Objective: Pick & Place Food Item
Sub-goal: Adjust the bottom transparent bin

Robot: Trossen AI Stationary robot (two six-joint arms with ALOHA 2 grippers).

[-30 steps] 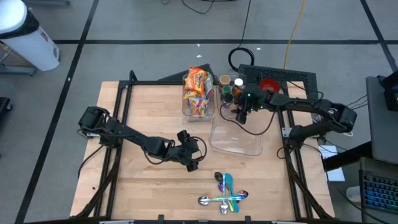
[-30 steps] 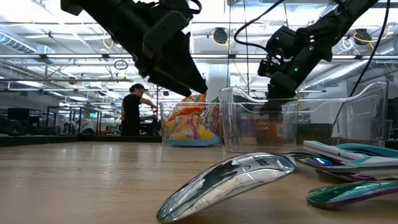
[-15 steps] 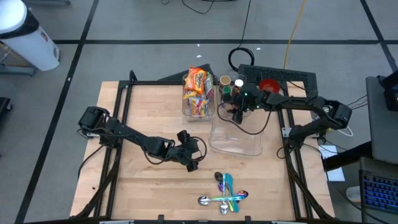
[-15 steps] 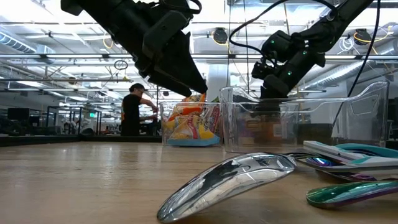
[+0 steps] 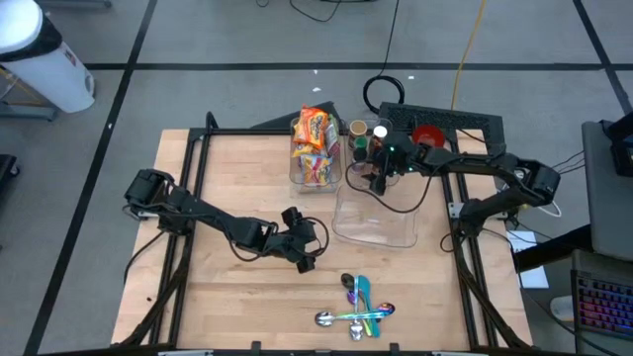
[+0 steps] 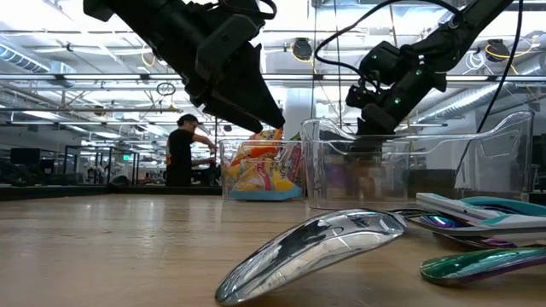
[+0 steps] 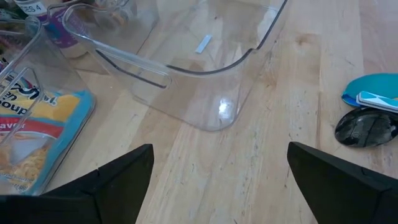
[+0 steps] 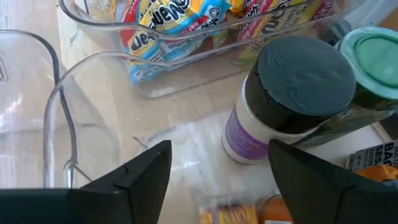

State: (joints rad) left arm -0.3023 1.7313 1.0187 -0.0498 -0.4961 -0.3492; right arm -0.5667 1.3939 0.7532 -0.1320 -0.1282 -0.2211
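Find the dark-lidded jar with the purple label upright at the table's back edge, just beside a green-lidded jar and near the clear bin of snack packets. Treat it as the likely food item to lift, not yet held. Note the right gripper hovering close above it, fingers spread apart with nothing between them. To grasp well, centre over the dark lid, come down straight so that one finger slips into the gap beside the green-lidded jar without nudging it, and close on the body below the lid. Then lift clear before swinging over the empty clear bin, minding its near rim. Leave the left gripper waiting mid-table, likewise spread wide and holding nothing. Compared with a second ago, see the right gripper shifted a little toward the jars and opened wider; see no change in the left arm, the bins or the spoons.
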